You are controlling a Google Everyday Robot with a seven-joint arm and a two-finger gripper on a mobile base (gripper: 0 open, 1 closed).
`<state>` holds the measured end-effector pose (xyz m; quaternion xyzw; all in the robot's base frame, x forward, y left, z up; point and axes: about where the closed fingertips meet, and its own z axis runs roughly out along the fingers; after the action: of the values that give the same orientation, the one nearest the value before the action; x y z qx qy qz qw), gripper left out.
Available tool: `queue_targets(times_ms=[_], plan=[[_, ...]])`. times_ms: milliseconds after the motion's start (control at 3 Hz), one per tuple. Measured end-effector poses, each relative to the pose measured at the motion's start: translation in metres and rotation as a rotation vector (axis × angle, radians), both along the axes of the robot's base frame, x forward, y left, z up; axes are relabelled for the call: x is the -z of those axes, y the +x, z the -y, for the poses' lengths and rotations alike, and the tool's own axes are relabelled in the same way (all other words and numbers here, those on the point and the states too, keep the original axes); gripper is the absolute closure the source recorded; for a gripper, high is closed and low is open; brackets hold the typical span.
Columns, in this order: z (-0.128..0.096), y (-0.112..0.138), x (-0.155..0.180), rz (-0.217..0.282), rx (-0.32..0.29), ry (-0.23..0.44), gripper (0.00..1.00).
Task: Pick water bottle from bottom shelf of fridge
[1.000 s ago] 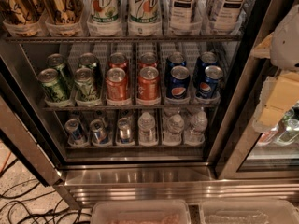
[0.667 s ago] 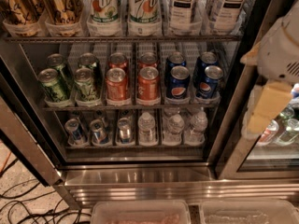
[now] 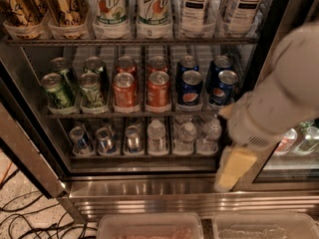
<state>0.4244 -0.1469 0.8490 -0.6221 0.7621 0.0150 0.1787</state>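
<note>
The fridge (image 3: 149, 189) stands open in front of me with its steel sill below. On the bottom shelf (image 3: 144, 158) three clear water bottles with white caps stand on the right: one (image 3: 156, 134), one (image 3: 186, 133) and one (image 3: 211, 131). Three silver-blue cans (image 3: 105, 139) stand on the left of that shelf. My white arm (image 3: 284, 88) reaches in from the upper right. My gripper (image 3: 230, 172), yellowish, hangs in front of the fridge's right post, just right of and slightly below the rightmost water bottle, apart from it.
The middle rack holds green cans (image 3: 57, 89), orange cans (image 3: 158, 89) and blue cans (image 3: 190, 87). Large bottles (image 3: 152, 6) fill the rack above. The open door edge (image 3: 27, 156) slants at left, cables (image 3: 25, 215) lie on the floor, and plastic bins (image 3: 149, 226) sit below.
My arm and gripper have swung down and to the left from the right edge, now much larger in view and close to the bottom shelf's right end. The bottles and cans have not moved.
</note>
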Motion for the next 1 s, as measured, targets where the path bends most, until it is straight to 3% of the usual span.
queue_targets(times_ms=[333,667,1000], plan=[[-0.025,-0.010,0.079,-0.039,-0.018,0.039,0.00],[-0.046,-0.019,0.154,-0.076,-0.015,0.193,0.00],[-0.085,-0.012,0.181,-0.018,0.005,0.476,0.00]])
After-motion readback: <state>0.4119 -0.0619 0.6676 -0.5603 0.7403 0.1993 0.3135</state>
